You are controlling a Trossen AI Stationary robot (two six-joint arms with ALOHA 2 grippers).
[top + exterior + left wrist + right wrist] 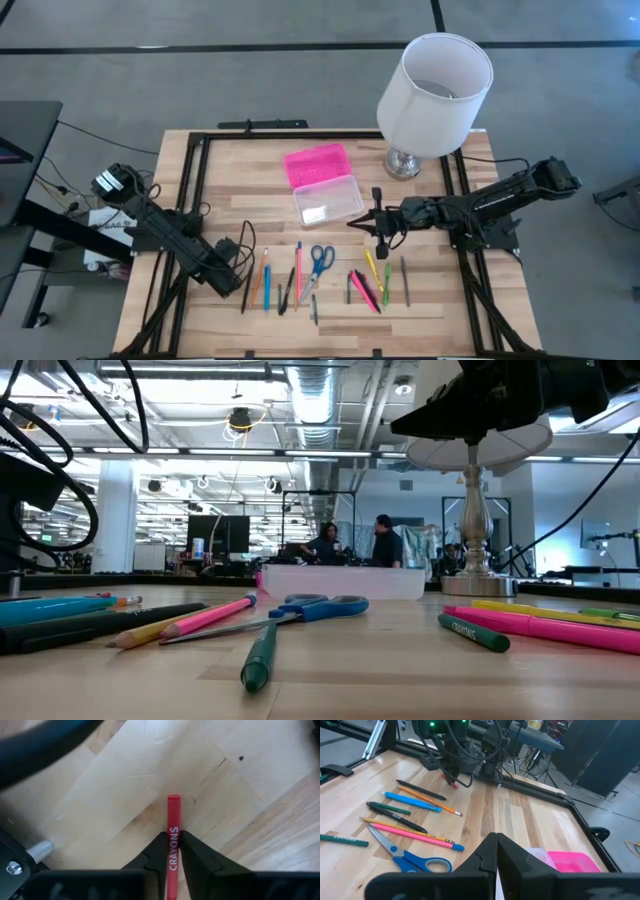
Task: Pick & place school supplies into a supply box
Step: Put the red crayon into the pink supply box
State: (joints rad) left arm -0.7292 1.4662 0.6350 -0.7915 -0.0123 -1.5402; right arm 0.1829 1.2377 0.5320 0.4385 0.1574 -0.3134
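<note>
A row of pens, pencils and crayons [300, 280] lies along the near part of the wooden table, with blue-handled scissors [320, 262] in the middle of it. At the row's left end my left gripper [240, 275] points down, shut on a red crayon [173, 815]. The supply box, a clear case [327, 200] whose pink lid [318, 163] lies open behind it, sits at the table's middle. My right gripper [352, 222] hovers shut just right of the box, holding nothing. My left gripper pinches the red crayon between its two fingers at the lettered part of its shaft [173, 832]. The fingers come from above, pointing down, and lie across the crayon. One end [173, 799] sticks out past the fingers, and the crayon lies on the table.
A white lamp [435, 95] stands at the far right on a metal base [403, 163]. Black frame rails [195, 180] run along the table's edges. Bare wood lies between the box and the row. People stand in the room beyond [355, 545].
</note>
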